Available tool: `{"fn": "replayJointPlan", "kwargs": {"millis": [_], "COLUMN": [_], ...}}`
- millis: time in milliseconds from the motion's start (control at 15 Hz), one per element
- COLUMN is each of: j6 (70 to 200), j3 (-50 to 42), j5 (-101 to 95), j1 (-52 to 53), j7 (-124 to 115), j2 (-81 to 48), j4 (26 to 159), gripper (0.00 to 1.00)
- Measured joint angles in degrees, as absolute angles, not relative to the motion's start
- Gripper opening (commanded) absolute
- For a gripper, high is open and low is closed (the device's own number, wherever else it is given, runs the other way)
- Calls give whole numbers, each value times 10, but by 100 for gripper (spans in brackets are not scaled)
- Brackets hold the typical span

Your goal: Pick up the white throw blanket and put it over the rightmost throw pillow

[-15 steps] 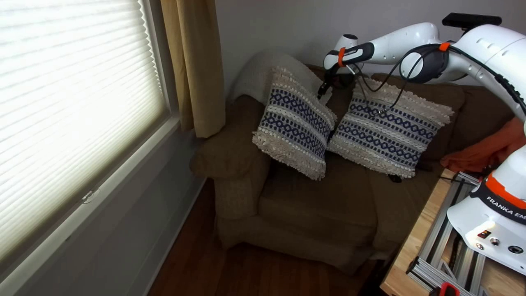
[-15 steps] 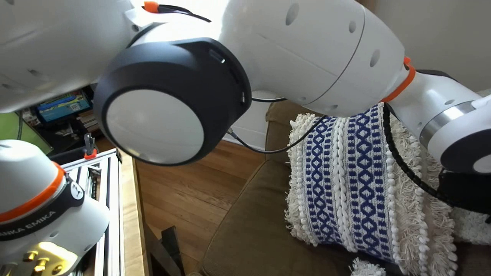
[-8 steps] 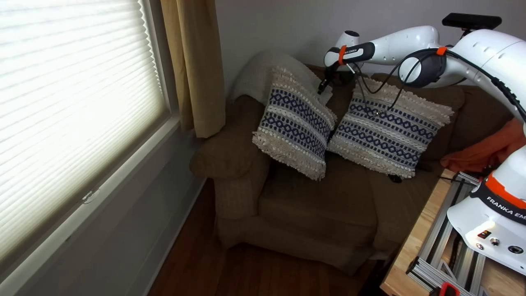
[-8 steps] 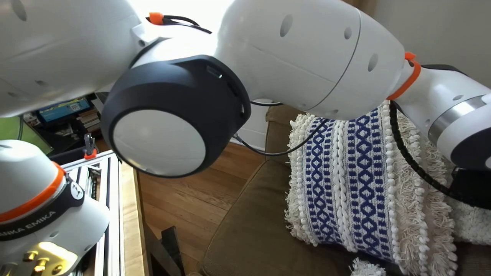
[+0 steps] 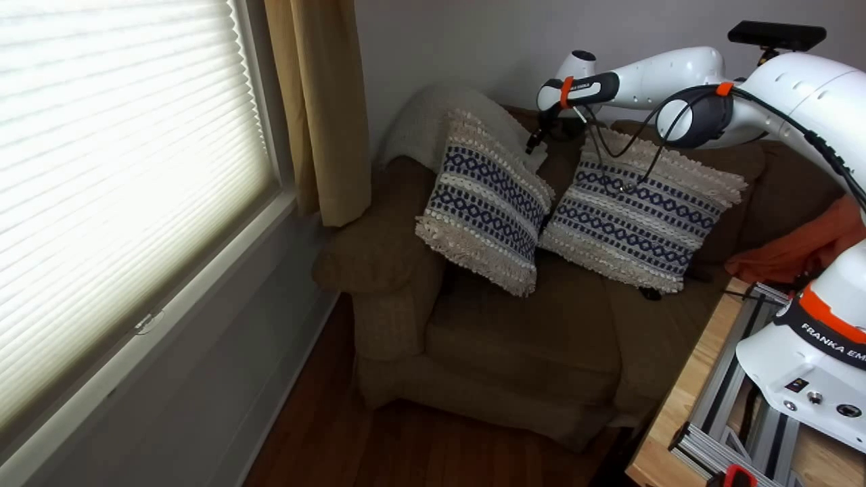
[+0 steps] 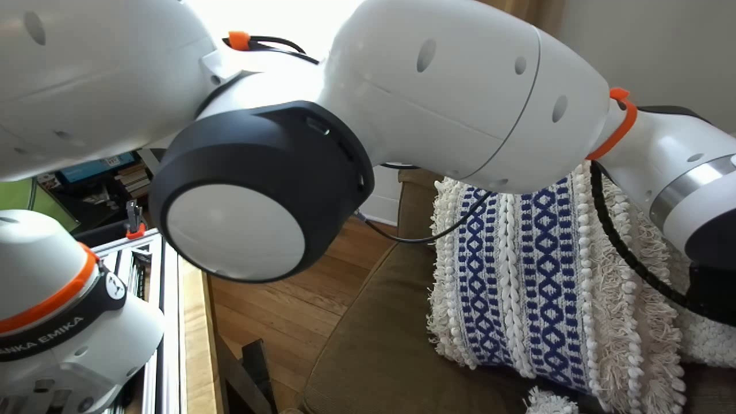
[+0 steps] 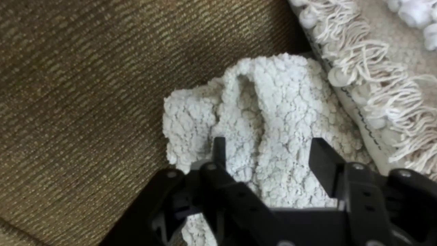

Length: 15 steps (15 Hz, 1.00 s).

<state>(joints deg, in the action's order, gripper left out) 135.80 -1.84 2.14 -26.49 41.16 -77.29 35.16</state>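
Observation:
The white throw blanket (image 5: 433,125) drapes over the sofa's back corner behind the left patterned pillow (image 5: 484,203). Its near end shows folded in the wrist view (image 7: 283,112), lying on brown fabric beside a pillow's fringe (image 7: 368,68). The rightmost pillow (image 5: 639,210) leans against the sofa back, partly behind hanging cables. My gripper (image 7: 268,150) is open, with blanket folds visible between and beyond its fingers. I cannot tell whether the fingertips touch the cloth. In an exterior view the gripper (image 5: 534,143) points down at the blanket's edge, between the two pillows.
The brown sofa (image 5: 521,338) stands against the wall, near a tan curtain (image 5: 331,115) and the window. An orange cloth (image 5: 805,243) lies at its right. The robot base stands on a wooden table (image 5: 670,426). A patterned pillow (image 6: 517,282) shows under my forearm.
My elbow and upper arm have sunk a little. The gripper has risen slightly and shifted slightly right in an exterior view. The blanket and pillows show no clear movement.

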Motion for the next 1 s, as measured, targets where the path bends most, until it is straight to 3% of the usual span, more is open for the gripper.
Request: {"fn": "replayJointPlan", "kwargs": {"millis": [133,200,400,467,1000], "j6": [1358,1357,1357,1357,1329], "j3": [-20,-21,-21,-21,-21], "j5": [21,21,22,22,22], "j1": [-267,-268,-269,-269,-258], "j7": [404,399,389,388,334], "j2": [-779,-782,-790,-792,-781], "j4": [351,351,351,351,333], "gripper": [39,42,6,0,1]}}
